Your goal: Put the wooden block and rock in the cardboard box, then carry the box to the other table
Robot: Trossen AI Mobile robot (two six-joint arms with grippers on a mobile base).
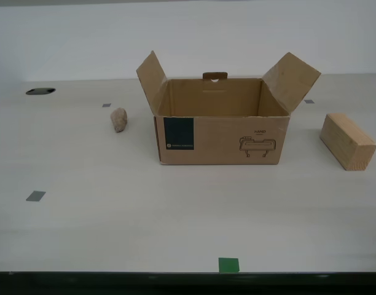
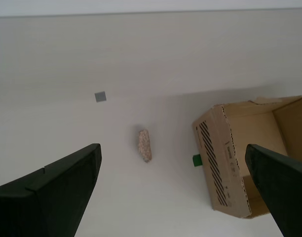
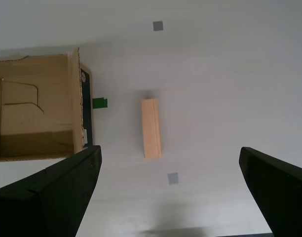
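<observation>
Now | cardboard box (image 1: 222,138) between rock (image 1: 118,119), wooden block (image 1: 348,141) | flaps open

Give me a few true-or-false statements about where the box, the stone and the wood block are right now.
1. The cardboard box stands open, flaps up. True.
2. The rock lies inside the box. False: it sits on the table, at the exterior view's left of the box.
3. The wooden block lies at the exterior view's right of the box. True.
4. My first gripper holds the block. False: it is open above it.
</observation>
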